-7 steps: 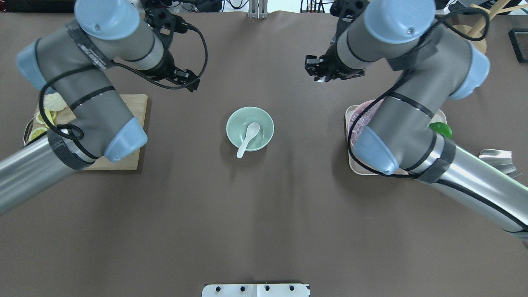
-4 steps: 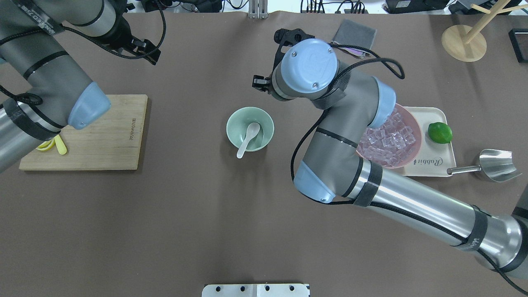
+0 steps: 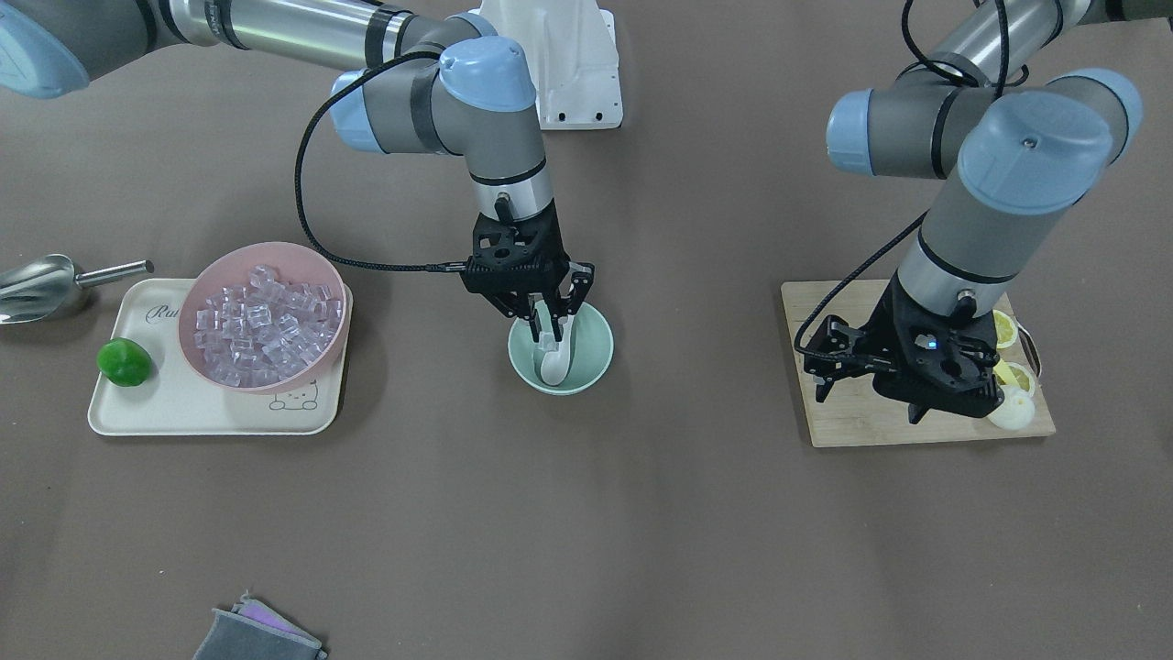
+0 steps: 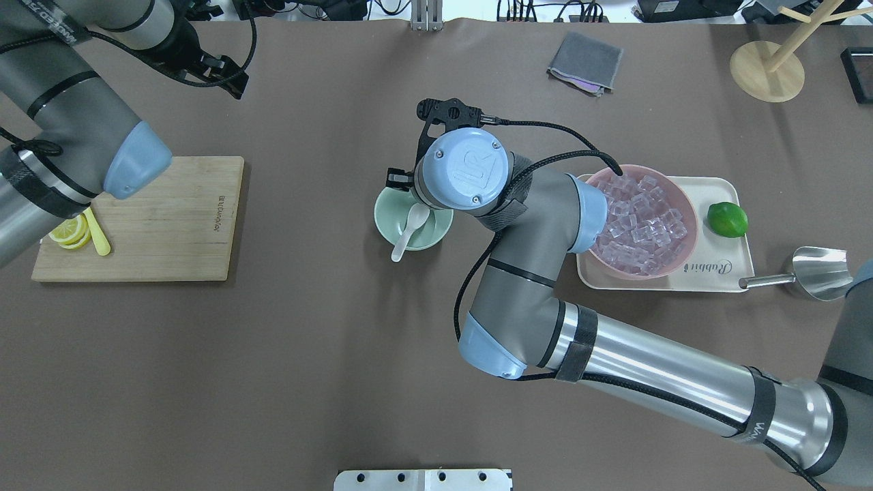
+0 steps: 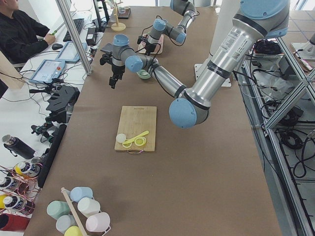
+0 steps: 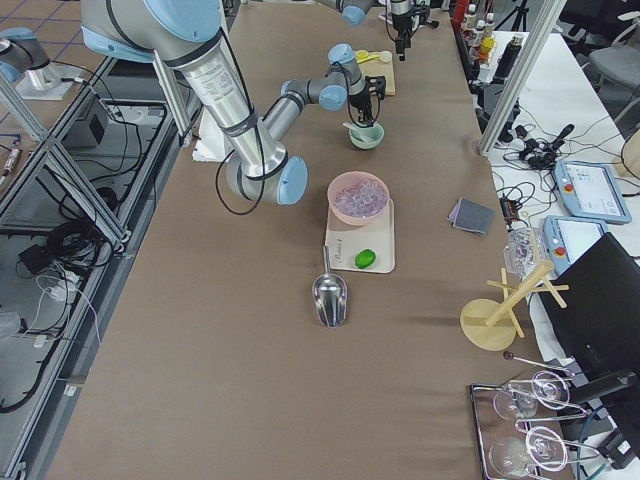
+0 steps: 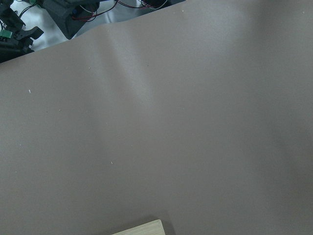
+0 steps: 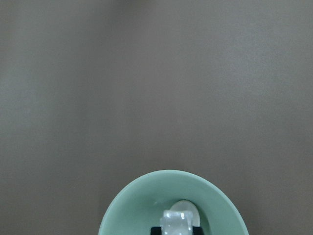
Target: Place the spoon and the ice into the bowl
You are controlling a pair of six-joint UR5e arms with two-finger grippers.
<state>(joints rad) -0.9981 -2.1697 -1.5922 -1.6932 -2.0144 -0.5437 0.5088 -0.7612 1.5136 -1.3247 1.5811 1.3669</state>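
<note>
Starting at the overhead view's left, lemon slices (image 4: 67, 232) are seen at the board's (image 4: 177, 225) 8 o'clock corner. The left gripper (image 4: 228, 78) is held high toward the board's 1 o'clock; its fingers are wide open. At mid-table the bowl (image 4: 387, 208) is found, with the spoon (image 4: 408, 232) laid in it, scoop near the centre and handle out over the rim at 7 o'clock. The right gripper (image 3: 547, 332) is held low in the bowl, an ice cube (image 8: 175, 220) pinched between its fingers just above the scoop. At the bowl's 3 o'clock, a pink bowl (image 4: 685, 245) of cubes (image 4: 641, 225) is set on a tray (image 4: 716, 273).
</note>
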